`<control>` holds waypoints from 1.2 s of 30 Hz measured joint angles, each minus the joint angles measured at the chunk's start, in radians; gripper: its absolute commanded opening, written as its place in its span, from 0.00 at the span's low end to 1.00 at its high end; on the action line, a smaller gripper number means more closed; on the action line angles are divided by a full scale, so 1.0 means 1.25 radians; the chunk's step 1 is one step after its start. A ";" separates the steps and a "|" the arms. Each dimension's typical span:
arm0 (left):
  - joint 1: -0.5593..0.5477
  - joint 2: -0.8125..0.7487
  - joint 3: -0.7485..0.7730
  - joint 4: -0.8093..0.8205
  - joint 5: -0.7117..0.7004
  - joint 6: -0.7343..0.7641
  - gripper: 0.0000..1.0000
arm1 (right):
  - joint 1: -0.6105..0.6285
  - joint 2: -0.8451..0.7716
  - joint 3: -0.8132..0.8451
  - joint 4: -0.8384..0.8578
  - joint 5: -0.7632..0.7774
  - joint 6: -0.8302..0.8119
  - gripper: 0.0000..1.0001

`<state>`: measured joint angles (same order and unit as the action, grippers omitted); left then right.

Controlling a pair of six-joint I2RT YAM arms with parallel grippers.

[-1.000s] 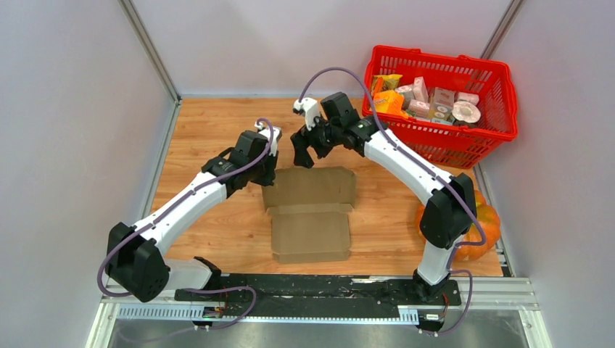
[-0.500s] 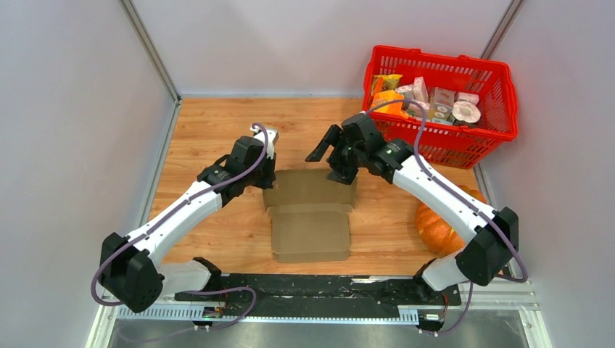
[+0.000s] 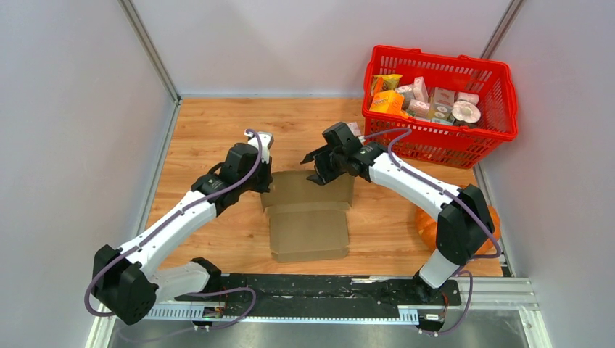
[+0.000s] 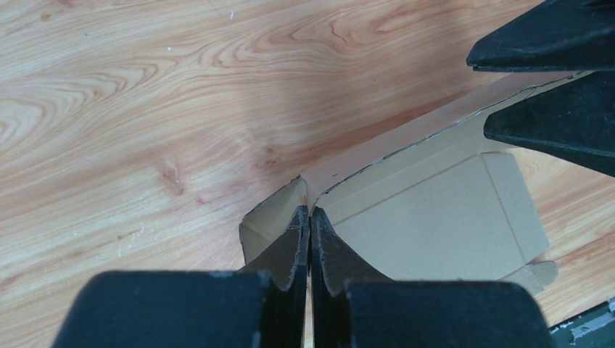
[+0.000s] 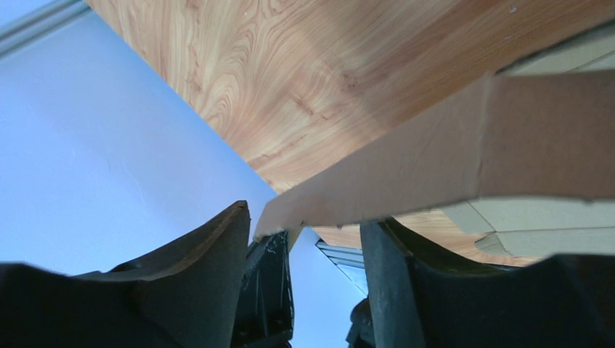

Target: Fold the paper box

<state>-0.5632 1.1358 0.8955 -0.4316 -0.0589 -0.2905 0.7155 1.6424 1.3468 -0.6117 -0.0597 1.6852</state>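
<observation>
A: Where's the paper box (image 3: 308, 217) rn?

B: Mid-counter (image 3: 217, 123), near panel lying flat, far section w/ its flaps partly raised. Both arms work at the far end.

A: State of the left gripper (image 3: 262, 181)?

B: At the box's far-left corner, jaws pressed together. Wrist view shows the thin cardboard wall running into the seam between them, so it reads as a pinch on that corner. Judgement: it acts as an anchor, propping the wall and stopping the sheet sliding while the other arm works.

A: And the right gripper (image 3: 313, 168)?

B: At the far edge, fingers (image 5: 217, 246) parted and straddling the far flap. Gap visible on one side, so no clamp yet. It comes in low, prob. to get a bite along the flap edge.

A: Step in hand?

B: Est. early: standing up the far wall. Near panel flat, nothing tucked.

A: Risks?

B: Thin board may buckle off-crease or slip from a shallow bite. Red basket (image 3: 435, 148) and pumpkin (image 3: 428, 228) sit well apart to the right, no obstruction.
</observation>
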 measured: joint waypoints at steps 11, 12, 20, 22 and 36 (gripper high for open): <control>0.000 -0.009 -0.016 0.020 -0.012 -0.008 0.04 | 0.001 0.008 -0.007 0.031 0.008 0.059 0.30; 0.000 -0.010 -0.016 0.020 -0.014 -0.009 0.03 | 0.002 0.010 -0.007 0.034 0.008 0.061 0.29; -0.005 -0.013 -0.016 0.020 -0.025 -0.013 0.07 | 0.008 0.017 -0.020 0.063 0.009 0.071 0.12; -0.005 -0.016 -0.020 0.020 -0.027 -0.013 0.17 | 0.008 0.017 -0.035 0.089 0.007 0.079 0.01; -0.009 -0.274 -0.062 -0.022 -0.064 -0.046 0.49 | 0.004 -0.019 -0.193 0.310 -0.006 0.034 0.00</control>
<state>-0.5747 0.7929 0.8185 -0.4587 -0.1394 -0.3481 0.7200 1.6192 1.1061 -0.2245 -0.0677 1.7283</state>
